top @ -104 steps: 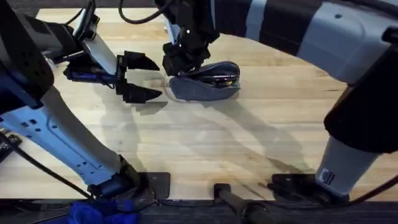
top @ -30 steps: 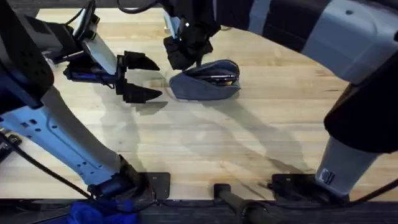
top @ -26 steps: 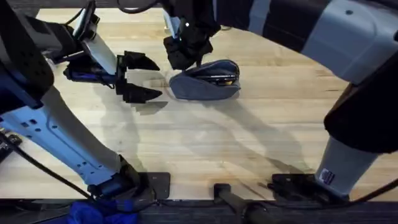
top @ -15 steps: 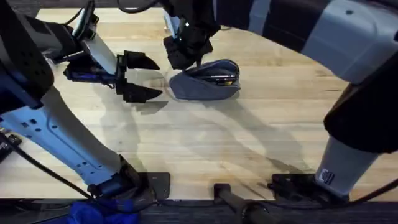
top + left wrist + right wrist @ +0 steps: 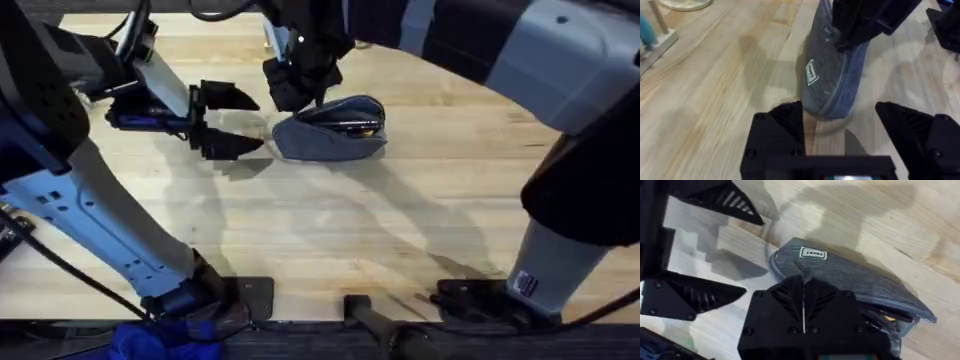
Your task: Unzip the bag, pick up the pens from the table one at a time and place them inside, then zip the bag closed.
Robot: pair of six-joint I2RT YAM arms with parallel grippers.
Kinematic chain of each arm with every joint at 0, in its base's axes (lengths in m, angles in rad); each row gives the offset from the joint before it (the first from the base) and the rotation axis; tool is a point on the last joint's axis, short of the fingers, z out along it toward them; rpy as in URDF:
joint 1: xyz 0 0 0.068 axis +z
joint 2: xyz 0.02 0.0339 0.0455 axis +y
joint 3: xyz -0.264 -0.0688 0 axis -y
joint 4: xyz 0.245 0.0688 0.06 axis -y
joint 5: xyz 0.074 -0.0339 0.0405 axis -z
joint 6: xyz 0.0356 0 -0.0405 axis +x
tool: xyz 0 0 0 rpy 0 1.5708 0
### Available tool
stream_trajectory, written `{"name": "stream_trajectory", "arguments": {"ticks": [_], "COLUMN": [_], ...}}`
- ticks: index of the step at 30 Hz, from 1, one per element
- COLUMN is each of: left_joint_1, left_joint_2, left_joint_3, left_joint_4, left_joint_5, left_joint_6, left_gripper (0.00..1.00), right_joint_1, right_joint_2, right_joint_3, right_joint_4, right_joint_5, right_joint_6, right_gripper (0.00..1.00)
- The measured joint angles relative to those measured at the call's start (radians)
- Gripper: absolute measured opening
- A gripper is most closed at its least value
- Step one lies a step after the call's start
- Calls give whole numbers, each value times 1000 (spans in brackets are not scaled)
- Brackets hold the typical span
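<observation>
The grey-blue bag (image 5: pixel 335 135) lies at the far middle of the table (image 5: pixel 330 230), its zipper gaping at the right end. The pens (image 5: pixel 352 126) show as dark shapes inside the opening; their ends (image 5: pixel 885 316) peek out there too. My right gripper (image 5: pixel 300 88) stands over the bag's left end, shut, with its tips (image 5: pixel 803 287) pressed to the zipper seam where the pull sits. The bag (image 5: pixel 832 80) rises up into that gripper (image 5: pixel 842 37). My left gripper (image 5: pixel 238 120) is open just left of the bag, with nothing between its fingers (image 5: pixel 782 125).
A small wooden stand with a teal piece (image 5: pixel 652 30) and a pale round disc (image 5: pixel 685 4) sit off to one side of the bag. The table's near half (image 5: pixel 350 250) is bare wood.
My left gripper has crept slightly farther and toward the bag, still open. Since 3.5 s ago the right gripper has risen a little at the bag's left end; lately it holds still.
</observation>
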Motion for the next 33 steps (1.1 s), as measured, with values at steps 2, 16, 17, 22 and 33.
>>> {"name": "stream_trajectory", "arguments": {"ticks": [2, 16, 17, 22, 33], "left_joint_1": [-18, -170, -176, -185, -184], "left_joint_2": [0, 0, 0, 0, 0], "left_joint_3": [0, 0, 0, 0, 0], "left_joint_4": [0, 23, 25, 43, 44], "left_joint_5": [0, 1, 1, 12, 15], "left_joint_6": [0, 0, 0, 0, 0], "left_gripper": [879, 634, 583, 208, 45], "right_joint_1": [0, 0, 0, 4, 7], "right_joint_2": [0, 0, 0, 0, 0], "right_joint_3": [0, 0, 0, 0, 0], "right_joint_4": [0, 0, 0, -6, -6], "right_joint_5": [0, 0, 0, -1, 0], "right_joint_6": [0, 0, 0, 0, 0], "right_gripper": [30, 30, 30, 29, 30]}}
